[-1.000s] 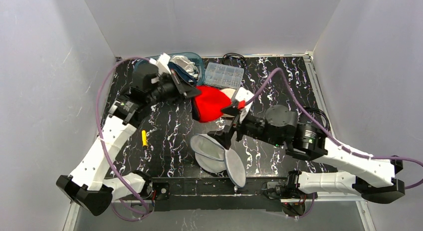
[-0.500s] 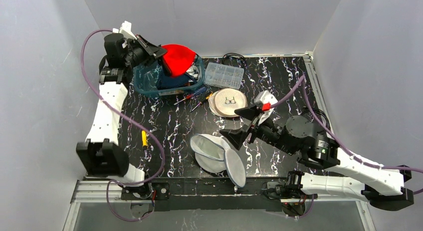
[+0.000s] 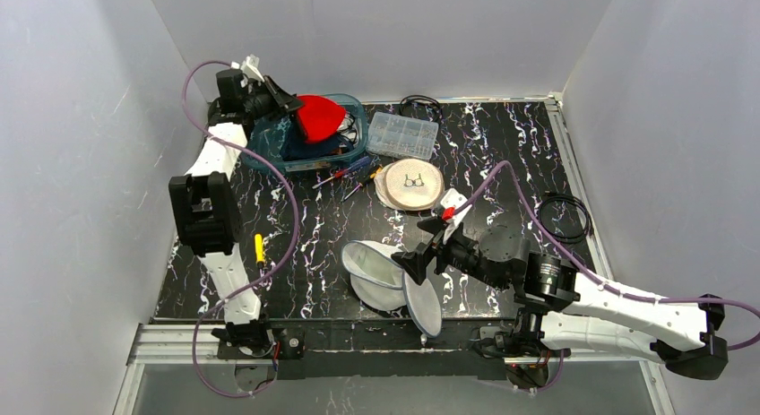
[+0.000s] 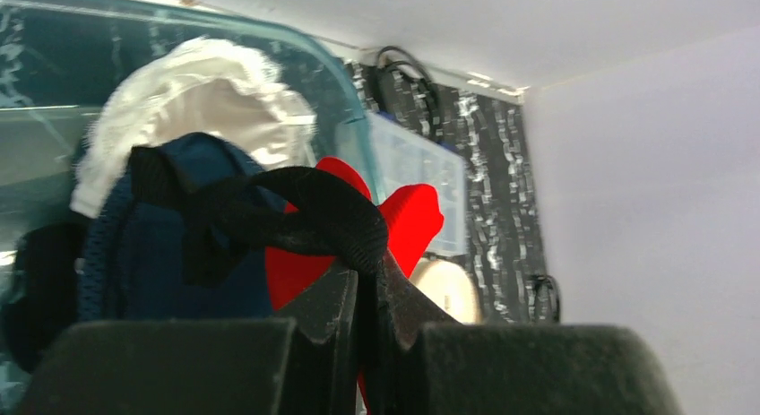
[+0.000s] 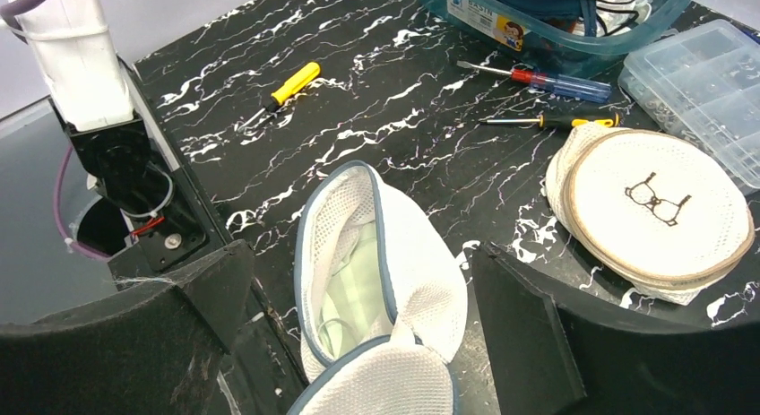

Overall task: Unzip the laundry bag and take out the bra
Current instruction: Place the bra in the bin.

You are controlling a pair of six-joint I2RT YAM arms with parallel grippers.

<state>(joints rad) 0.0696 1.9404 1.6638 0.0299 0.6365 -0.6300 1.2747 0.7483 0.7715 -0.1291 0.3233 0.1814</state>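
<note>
no readable text anywhere. sticker (image 5: 488, 22) on the teal bin (image 5: 574, 52) has blue print and a small cartoon figure, too blurry to read. round beige pouch (image 5: 661, 220) carries a black eyeglasses drawing (image 5: 659, 198), no letters.

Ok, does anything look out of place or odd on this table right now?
Yes. The red bra hangs from the shut left tool above the cluttered blue bin at the far left corner. The mesh laundry bag lies splayed open near the front, one flap reaching the near edge of the table.
</note>
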